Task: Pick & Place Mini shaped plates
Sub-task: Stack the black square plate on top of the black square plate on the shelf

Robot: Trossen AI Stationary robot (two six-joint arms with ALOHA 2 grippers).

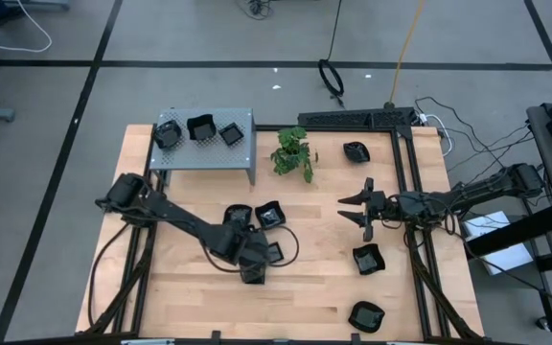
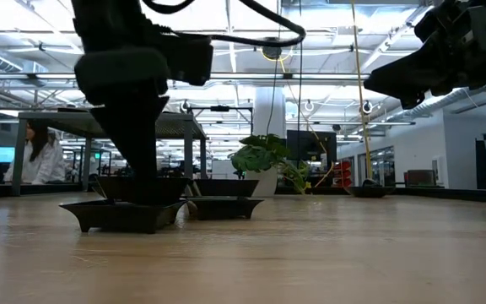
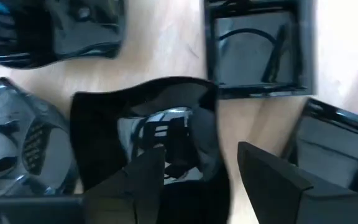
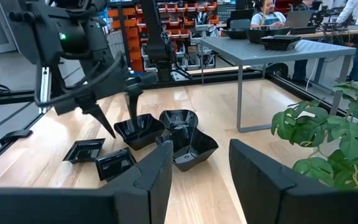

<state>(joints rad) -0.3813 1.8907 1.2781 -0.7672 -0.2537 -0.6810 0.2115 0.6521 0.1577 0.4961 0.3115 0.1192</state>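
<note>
The left gripper (image 1: 255, 272) sat low over a cluster of small glossy black plates (image 1: 268, 215) mid-table, fingers spread, gripping nothing. The right gripper (image 1: 360, 209) hovered open near the green potted plant (image 1: 293, 151), with more plates on the grey perforated metal shelf (image 1: 204, 144).

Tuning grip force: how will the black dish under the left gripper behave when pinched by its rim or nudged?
Likely slippery: the dish under the left gripper is glossy enough to mirror the gripper. Probably stiff: in the low view its thin rim holds a crisp flared shape. Being low and wide-based, it should slide rather than tip, perhaps into neighbouring dishes.
</note>
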